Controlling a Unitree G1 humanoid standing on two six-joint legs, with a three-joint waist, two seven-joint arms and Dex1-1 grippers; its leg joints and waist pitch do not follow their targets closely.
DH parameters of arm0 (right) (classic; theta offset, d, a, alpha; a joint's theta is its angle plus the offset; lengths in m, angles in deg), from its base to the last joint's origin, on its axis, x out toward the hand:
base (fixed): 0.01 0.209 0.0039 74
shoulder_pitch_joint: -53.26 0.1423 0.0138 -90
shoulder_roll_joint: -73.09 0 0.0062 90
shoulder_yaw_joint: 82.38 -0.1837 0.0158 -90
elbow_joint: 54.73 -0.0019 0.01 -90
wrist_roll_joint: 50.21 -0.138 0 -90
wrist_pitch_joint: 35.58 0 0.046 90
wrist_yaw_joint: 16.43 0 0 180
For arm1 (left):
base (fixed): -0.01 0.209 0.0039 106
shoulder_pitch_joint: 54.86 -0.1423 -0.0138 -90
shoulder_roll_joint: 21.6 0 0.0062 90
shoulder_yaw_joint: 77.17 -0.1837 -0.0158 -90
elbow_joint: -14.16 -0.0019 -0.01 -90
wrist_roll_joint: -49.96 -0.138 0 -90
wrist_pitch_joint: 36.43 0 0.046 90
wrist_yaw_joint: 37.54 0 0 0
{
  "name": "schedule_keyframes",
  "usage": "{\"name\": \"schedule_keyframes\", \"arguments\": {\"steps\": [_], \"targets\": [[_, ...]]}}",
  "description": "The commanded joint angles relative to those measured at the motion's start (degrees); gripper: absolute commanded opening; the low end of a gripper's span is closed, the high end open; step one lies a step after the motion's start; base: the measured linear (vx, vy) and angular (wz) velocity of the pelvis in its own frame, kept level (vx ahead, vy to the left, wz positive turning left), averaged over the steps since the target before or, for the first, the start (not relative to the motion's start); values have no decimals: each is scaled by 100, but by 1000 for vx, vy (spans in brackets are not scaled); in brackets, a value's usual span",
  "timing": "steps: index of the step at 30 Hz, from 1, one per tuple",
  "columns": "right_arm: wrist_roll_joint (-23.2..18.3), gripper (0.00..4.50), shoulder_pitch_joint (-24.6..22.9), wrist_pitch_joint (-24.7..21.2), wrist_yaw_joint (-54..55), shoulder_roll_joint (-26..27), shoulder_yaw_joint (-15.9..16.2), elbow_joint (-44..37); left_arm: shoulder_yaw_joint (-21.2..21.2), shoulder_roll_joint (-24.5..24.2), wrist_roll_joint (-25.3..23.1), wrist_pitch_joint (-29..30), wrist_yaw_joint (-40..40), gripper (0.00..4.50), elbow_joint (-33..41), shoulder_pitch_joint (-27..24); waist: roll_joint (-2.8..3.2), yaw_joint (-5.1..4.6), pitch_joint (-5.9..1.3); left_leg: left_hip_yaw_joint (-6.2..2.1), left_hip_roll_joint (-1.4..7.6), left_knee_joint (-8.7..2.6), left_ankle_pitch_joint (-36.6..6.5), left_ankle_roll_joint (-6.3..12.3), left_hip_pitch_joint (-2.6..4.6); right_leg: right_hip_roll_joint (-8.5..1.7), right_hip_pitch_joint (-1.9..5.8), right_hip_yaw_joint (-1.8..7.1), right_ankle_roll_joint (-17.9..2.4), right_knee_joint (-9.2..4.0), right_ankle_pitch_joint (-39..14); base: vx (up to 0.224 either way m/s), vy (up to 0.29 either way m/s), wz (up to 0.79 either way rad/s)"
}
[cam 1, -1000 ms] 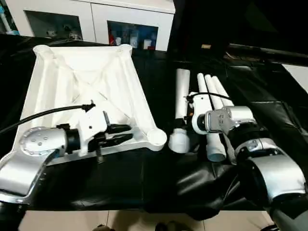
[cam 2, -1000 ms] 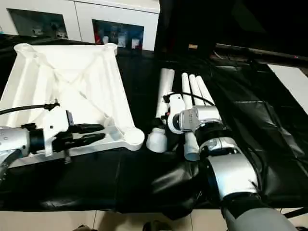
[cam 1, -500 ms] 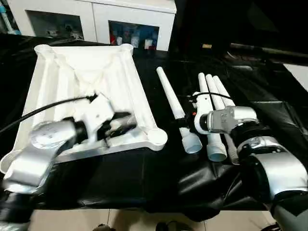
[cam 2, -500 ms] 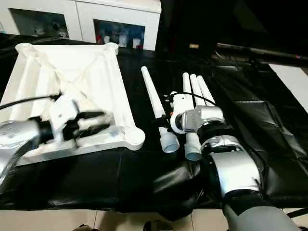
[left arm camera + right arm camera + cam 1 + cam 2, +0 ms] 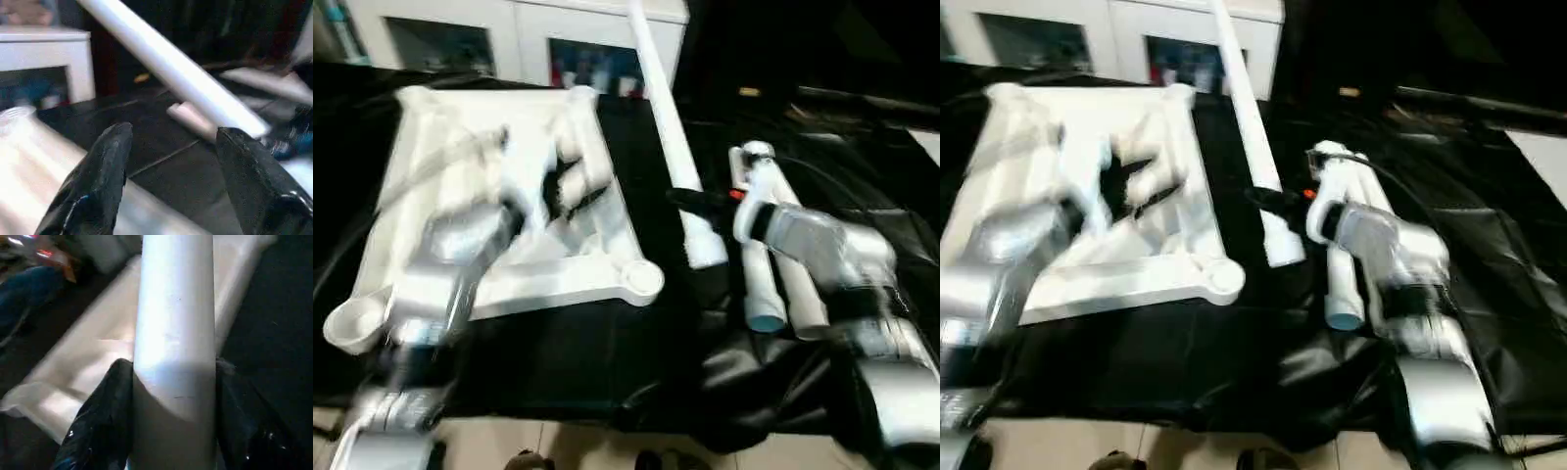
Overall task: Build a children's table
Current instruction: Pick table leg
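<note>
Leg (image 5: 668, 127) rose steeply, clamped in right gripper (image 5: 697, 204); left gripper (image 5: 171, 161) gaped empty; swinging could loosen grip.

The tabletop (image 5: 499, 196) is white, and its underside has a pattern of ribs. The lifted leg (image 5: 671, 137) and the legs (image 5: 773, 284) lying on the black cover (image 5: 607, 352) are also white. Both forearms are silver.

Silver forearms (image 5: 822, 245), glossy black jaws, thin black cable (image 5: 1400, 191), white wrist housing (image 5: 1332, 181)
</note>
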Motion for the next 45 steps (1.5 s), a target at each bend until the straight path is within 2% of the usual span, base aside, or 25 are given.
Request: {"name": "schedule_keyframes", "arguments": {"steps": [1, 3, 4, 5, 6, 7, 10, 11, 13, 15, 19, 20, 21, 23, 25, 27, 30, 32, 37, 38, 40, 44, 45], "targets": [[-354, 184, -60, -162, -162, -112, -219, -591, 14, 138, 357, 432, 14, 345, 60, 152, 131, 30, -474, -50, 252, -388, -317, 237, 64, -382, 439, 251, -1648, -324, -216, 0, 0, 0], [-482, 184, -158, -270, -210, -131, -245, -855, 31, 212, 446, 522, 33, 353, 24, 256, 108, 25, -466, -54, 241, -387, -362, 243, 44, -383, 445, 247, -1568, -359, -413, 0, 0, 0], [-522, 184, -195, -305, -230, -140, -244, -951, 31, 232, 478, 544, 27, 366, 11, 290, 146, 27, -472, -63, 242, -384, -374, 233, 45, -389, 445, 244, -1547, -359, -477, 0, 0, 0], [-726, 184, -334, -485, -324, -163, -241, -1333, 108, 356, 733, 636, 28, 384, -15, 409, 151, 29, -465, -54, 232, -383, -418, 225, 54, -373, 443, 240, -1479, -396, -564, 0, 0, 0], [-777, 184, -428, -522, -369, -182, -200, -1522, 185, 447, 908, 770, 63, 384, -57, 498, 149, 43, -473, -65, 241, -382, -413, 233, 58, -378, 443, 232, -1476, -396, -563, 0, 0, 0], [-795, 184, -487, -533, -393, -191, -172, -1625, 239, 505, 1016, 863, 93, 386, -82, 549, 174, 50, -482, -69, 242, -380, -408, 221, 57, -380, 443, 220, -1478, -398, -555, 0, 0, 0], [-809, 184, -640, -539, -460, -219, -50, -1874, 363, 648, 1284, 1119, 101, 411, -131, 662, 154, 65, -485, -82, 239, -380, -370, 200, 30, -384, 455, 205, -1475, -390, -550, 0, 0, 0], [-831, 184, -755, -539, -485, -230, 22, -2044, 545, 815, 1417, 1325, 192, 422, -162, 780, 128, 62, -488, -85, 234, -376, -402, 195, 14, -384, 469, 201, -1427, -411, -699, 0, 0, 0], [-833, 184, -831, -546, -449, -216, 72, -2163, 686, 930, 1629, 1492, 249, 431, -162, 866, 144, 74, -495, -85, 227, -367, -381, 199, 15, -393, 466, 201, -1378, -425, -781, 0, 0, 0], [-808, 184, -868, -549, -394, -199, 121, -2225, 753, 982, 1816, 1597, 264, 441, -140, 896, 135, 72, -499, -98, 224, -373, -369, 195, 6, -386, 470, 189, -1331, -424, -841, 0, 0, 0], [-548, 184, -930, -378, -110, -136, 436, -2527, 698, 1040, 1787, 1655, 428, 447, -175, 891, 139, 76, -503, -107, 239, -374, -335, 189, 8, -382, 453, 180, -1233, -433, -893, 0, 0, 0], [-225, 184, -920, -142, 64, -129, 689, -2664, 694, 1078, 1666, 1660, 602, 450, -241, 875, 144, 72, -510, -115, 248, -374, -279, 173, 4, -388, 452, 178, -1212, -420, -821, 0, 0, 0], [-88, 184, -914, -38, 154, -101, 794, -2719, 694, 1095, 1596, 1636, 690, 450, -265, 865, 146, 64, -514, -112, 232, -370, -267, 165, 1, -380, 458, 178, -1183, -420, -794, 0, 0, 0], [225, 184, -903, 130, 414, 3, 1011, -2845, 809, 1184, 1508, 1598, 1049, 413, -376, 888, 146, 64, -508, -108, 233, -372, -327, 145, 6, -383, 449, 185, -1158, -434, -855, 0, 0, 0], [535, 184, -905, 337, 623, 70, 1261, -2983, 943, 1278, 1404, 1533, 1340, 413, -473, 918, 142, 61, -508, -118, 235, -373, -327, 79, -7, -384, 454, 181, -1107, -426, -858, 0, 0, 0], [778, 184, -895, 441, 866, 124, 1415, -3028, 1083, 1362, 1361, 1534, 1588, 386, -534, 954, 154, 67, -512, -125, 234, -377, -342, 70, -1, -384, 457, 187, -1055, -422, -876, 0, 0, 0], [1440, 184, -850, 808, 1360, 131, 1784, -2997, 1316, 1475, 1424, 1569, 2005, 364, -591, 991, 154, 55, -516, -121, 221, -377, -284, 41, -5, -369, 461, 185, -1083, -408, -644, 0, 0, 0], [2033, 184, -835, 1196, 1732, 23, 2178, -2939, 1537, 1602, 1686, 1685, 2228, 354, -532, 985, 152, 57, -518, -118, 216, -369, -286, -20, -5, -374, 459, 184, -1085, -400, -636, 0, 0, 0], [2201, 184, -910, 1257, 2034, 166, 2270, -2894, 1794, 1785, 2007, 1815, 2461, 310, -429, 983, 136, 51, -519, -111, 205, -364, -391, 67, -12, -357, 464, 191, -1062, -390, -571, 0, 0, 0], [2281, 184, -902, 1315, 2056, 183, 2334, -2877, 1893, 1863, 2209, 1876, 2471, 310, -391, 991, 139, 50, -516, -113, 206, -366, -405, 87, -15, -358, 463, 189, -1049, -390, -589, 0, 0, 0], [2312, 184, -895, 1350, 2051, 192, 2380, -2874, 1916, 1891, 2282, 1923, 2457, 284, -360, 995, 137, 50, -516, -113, 208, -368, -402, 106, -14, -353, 459, 189, -1042, -391, -571, 0, 0, 0], [2431, 184, -858, 1505, 2144, 269, 2451, -2788, 1965, 1974, 2373, 2083, 2554, 262, -267, 984, 139, 41, -519, -112, 210, -360, -414, 130, -12, -353, 462, 188, -1002, -389, -558, 0, 0, 0], [2462, 184, -849, 1550, 2172, 278, 2463, -2762, 1973, 1980, 2399, 2108, 2583, 240, -262, 984, 141, 40, -521, -113, 207, -359, -373, 141, -9, -348, 458, 186, -999, -378, -519, 0, 0, 0]]}}
